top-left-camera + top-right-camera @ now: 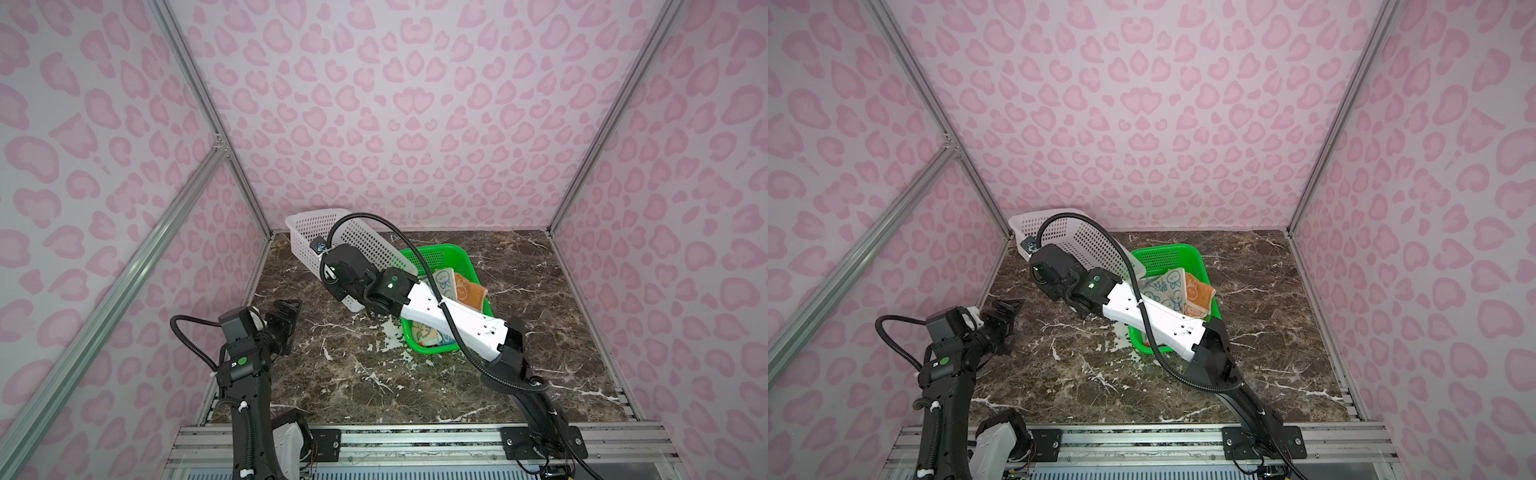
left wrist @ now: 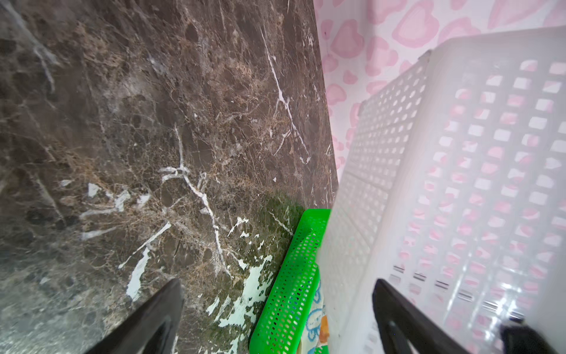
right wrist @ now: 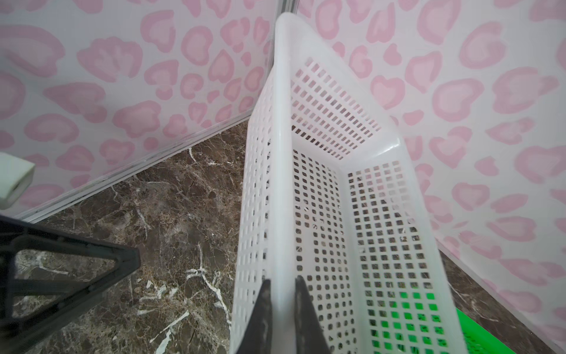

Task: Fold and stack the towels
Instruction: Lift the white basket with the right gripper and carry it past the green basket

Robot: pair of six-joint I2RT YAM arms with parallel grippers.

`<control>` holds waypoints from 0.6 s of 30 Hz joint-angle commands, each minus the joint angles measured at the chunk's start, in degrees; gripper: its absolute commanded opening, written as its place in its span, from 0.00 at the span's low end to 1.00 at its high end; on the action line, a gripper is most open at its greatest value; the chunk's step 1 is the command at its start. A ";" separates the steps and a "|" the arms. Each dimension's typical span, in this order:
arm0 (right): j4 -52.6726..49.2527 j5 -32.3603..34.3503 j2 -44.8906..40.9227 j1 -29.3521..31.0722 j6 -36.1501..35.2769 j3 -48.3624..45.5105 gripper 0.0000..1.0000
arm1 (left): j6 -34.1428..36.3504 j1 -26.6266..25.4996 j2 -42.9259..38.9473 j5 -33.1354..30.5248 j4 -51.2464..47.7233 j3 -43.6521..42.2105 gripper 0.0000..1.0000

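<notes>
So our right hand [image 3: 281, 286] is clamped on the rim of the white basket [image 3: 321, 190], with one finger on each side of the plastic lip, and the basket is tipped well off level. Our left hand [image 1: 291, 326] is released. Its jaws are spread wide with nothing between them, and it hovers over the brown marble tabletop [image 1: 415, 386] close beside the white basket.

Moving outward, in both top views the white basket overlaps the left rim of the green basket [image 1: 446, 251], which sits on the tabletop right of centre. That's where the towels [image 1: 1179, 291] are, all bunched up and partly under our right arm. There's a cream towel [image 1: 442, 284] with blue cartoon faces, an orange towel [image 1: 471, 293] draped over the right rim, and a third towel [image 1: 422, 332] at the near end. Any lettering on them is too small for us to read.
</notes>
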 commanded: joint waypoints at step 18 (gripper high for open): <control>3.32 -15.89 11.03 -5.37 10.36 -3.32 0.26 | 4.35 2.95 -3.58 2.04 -4.37 0.31 0.97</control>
